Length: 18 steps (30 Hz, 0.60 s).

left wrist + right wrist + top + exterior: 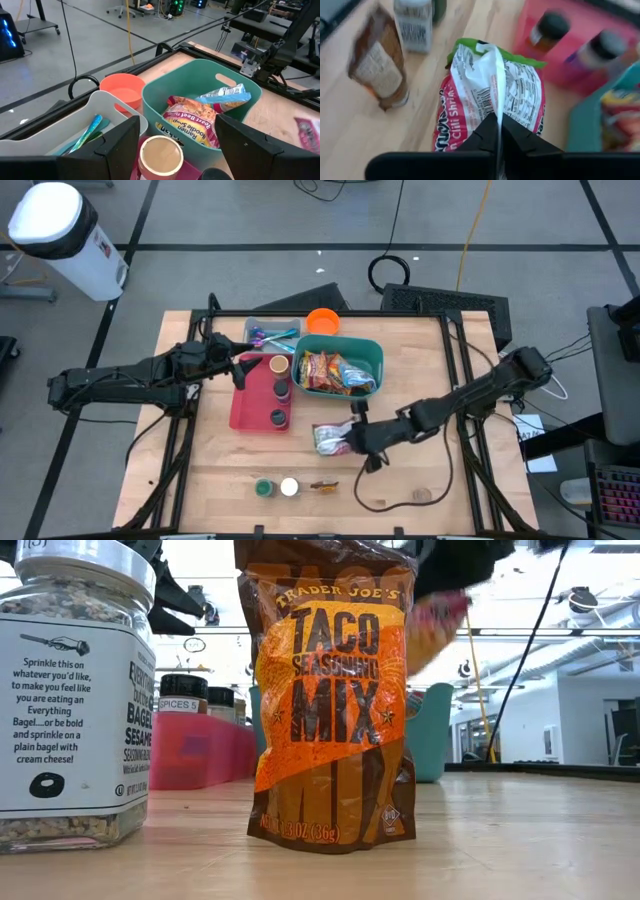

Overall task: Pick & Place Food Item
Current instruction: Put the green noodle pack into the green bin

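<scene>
My right gripper (497,131) is shut on a red, white and green noodle packet (330,438), near the middle of the table in front of the green bin (372,352). In the low view the packet (437,628) shows above the table top. The green bin holds several food packets (192,120). My left gripper (240,366) is open and empty above the far end of the red tray (250,408), with a tan-lidded jar (160,155) between its fingers' lines and lower down. My right gripper pinches the packet's raised back seam (495,85) between its two fingers, which lie along the seam. The fingers come from the table's right side. The packet reaches out ahead of the fingertips, its printed back up, lifted clear of the table.
The red tray holds several spice jars (280,390). An orange cup (322,321) and a grey bin with utensils (270,333) stand at the far edge. A taco seasoning pouch (322,486) and two jars (276,487) stand near the front edge, to the packet's near side.
</scene>
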{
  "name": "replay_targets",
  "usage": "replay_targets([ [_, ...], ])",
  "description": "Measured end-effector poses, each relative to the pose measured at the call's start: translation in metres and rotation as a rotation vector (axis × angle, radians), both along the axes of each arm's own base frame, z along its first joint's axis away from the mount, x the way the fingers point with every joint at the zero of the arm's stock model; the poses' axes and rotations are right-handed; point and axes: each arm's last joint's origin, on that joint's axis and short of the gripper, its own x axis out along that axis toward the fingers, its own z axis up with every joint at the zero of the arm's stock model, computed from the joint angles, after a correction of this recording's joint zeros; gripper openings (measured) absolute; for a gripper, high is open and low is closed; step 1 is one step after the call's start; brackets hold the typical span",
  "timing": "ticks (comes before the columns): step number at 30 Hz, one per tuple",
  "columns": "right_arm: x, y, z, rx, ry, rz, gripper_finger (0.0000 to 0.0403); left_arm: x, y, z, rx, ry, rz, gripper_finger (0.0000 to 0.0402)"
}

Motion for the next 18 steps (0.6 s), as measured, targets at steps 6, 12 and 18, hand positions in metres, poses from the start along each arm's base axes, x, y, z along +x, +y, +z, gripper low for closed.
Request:
replay_targets([
  [6,-0.008,-0.023,0.032,-0.027,-0.11,-0.007,0.0002,0.0,0.0,0.0,0.0,0.0,0.0,0.0267],
  [12,-0.01,-0.056,0.049,-0.06,-0.162,-0.075,0.0002,0.0,0.0,0.0,-0.001,0.0,0.0,0.0267],
  [18,-0.005,-0.095,0.046,-0.098,-0.148,-0.184,0.0001,0.0,0.0,0.0,-0.002,0.0,0.0,0.0267],
])
